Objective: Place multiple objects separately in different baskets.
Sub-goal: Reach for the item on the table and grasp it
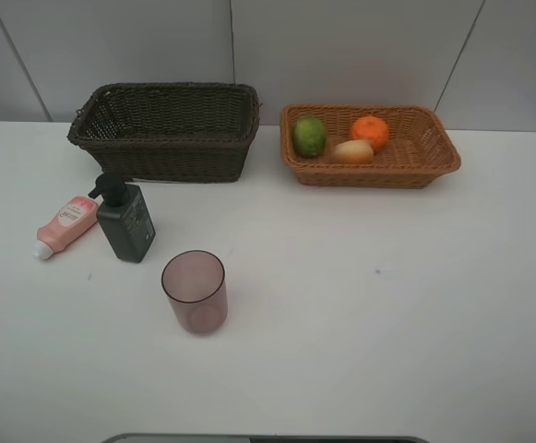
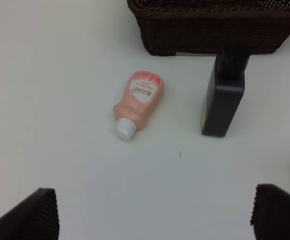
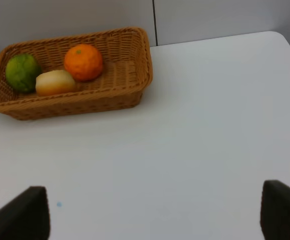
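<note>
The light tan basket [image 1: 434, 148] at the back right holds the green lime [image 1: 309, 136], the orange [image 1: 370, 131] and the peach-like fruit [image 1: 353, 151]; the right wrist view shows them too, lime [image 3: 21, 72], orange [image 3: 83, 62], peach [image 3: 55, 82]. The dark brown basket [image 1: 166, 129] at the back left looks empty. The pink tube [image 1: 65, 224] lies on the table beside the upright dark green pump bottle [image 1: 125, 220]. The pinkish cup [image 1: 195, 292] stands upright nearer the front. My left gripper [image 2: 154, 217] is open and empty, short of the tube [image 2: 139, 102] and bottle [image 2: 224, 95]. My right gripper [image 3: 154, 215] is open and empty.
The white table [image 1: 387, 323] ends at a grey wall behind the baskets. Neither arm shows in the exterior high view. A small blue mark [image 1: 376, 272] sits on the table right of the cup.
</note>
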